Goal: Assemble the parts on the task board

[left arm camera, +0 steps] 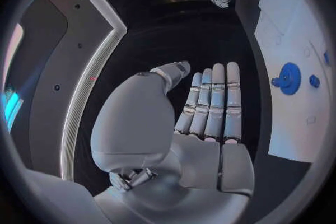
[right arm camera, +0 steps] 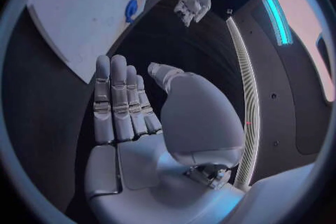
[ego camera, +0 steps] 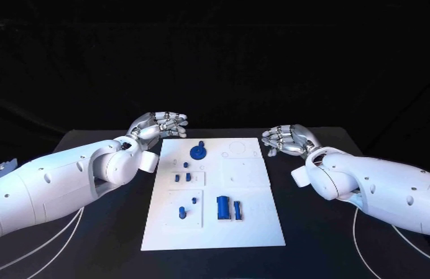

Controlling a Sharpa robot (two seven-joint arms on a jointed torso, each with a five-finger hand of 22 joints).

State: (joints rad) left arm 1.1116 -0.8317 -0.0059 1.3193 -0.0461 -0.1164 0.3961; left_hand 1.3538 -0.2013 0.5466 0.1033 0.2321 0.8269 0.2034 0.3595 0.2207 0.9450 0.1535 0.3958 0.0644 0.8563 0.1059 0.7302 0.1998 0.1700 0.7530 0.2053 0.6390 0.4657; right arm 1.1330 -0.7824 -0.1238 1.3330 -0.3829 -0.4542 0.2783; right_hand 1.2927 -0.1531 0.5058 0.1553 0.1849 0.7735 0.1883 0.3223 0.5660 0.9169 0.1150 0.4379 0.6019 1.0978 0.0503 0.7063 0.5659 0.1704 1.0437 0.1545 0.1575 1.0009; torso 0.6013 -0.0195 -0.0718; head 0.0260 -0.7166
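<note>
Two hands, left hand (ego camera: 160, 127) at ten o'clock and right hand (ego camera: 287, 140) at two o'clock of the task board (ego camera: 255, 229), fingers extended side by side, apparently holding nothing.

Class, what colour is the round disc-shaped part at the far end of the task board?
Blue; the round part shows best in the left wrist view.

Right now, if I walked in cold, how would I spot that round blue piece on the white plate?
Find the white task board in the middle of the black table, between the two hands. Look to its far end, on the side of the left hand. The round blue part lies there: a disc with a knob, wider than the small pegs and upright blocks nearer the robot.
</note>
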